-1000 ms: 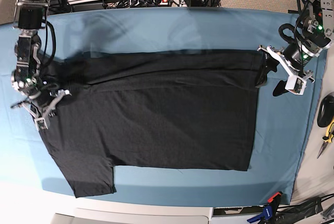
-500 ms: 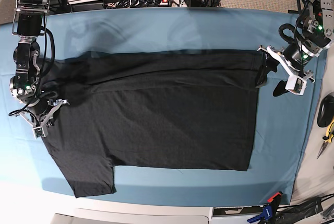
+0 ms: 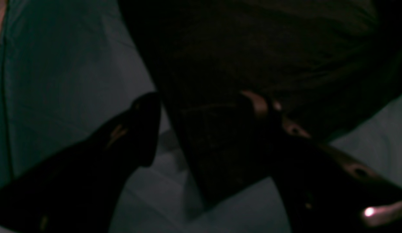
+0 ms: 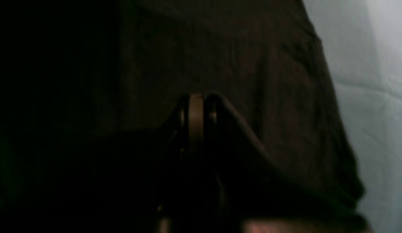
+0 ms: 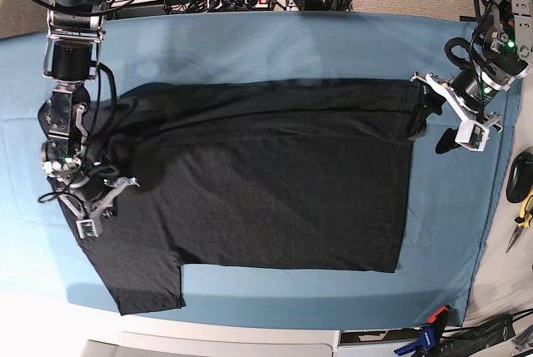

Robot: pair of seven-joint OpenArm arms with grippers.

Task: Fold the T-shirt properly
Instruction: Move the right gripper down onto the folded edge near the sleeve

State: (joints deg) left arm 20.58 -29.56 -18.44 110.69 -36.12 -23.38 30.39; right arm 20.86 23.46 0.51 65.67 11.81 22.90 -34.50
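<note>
T-shirt [image 5: 266,182] lies flat on the blue cloth [image 5: 250,49]. Left gripper [image 5: 433,128] stands half open at the shirt's hem corner, holding nothing. Right gripper [image 5: 104,203], jaws closed, sits over the shirt's opposite end; hold unconfirmed.

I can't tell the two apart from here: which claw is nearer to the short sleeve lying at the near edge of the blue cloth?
The right claw, shut, sits just above that sleeve of the black cotton T-shirt. The left claw hangs open at the opposite end.
</note>
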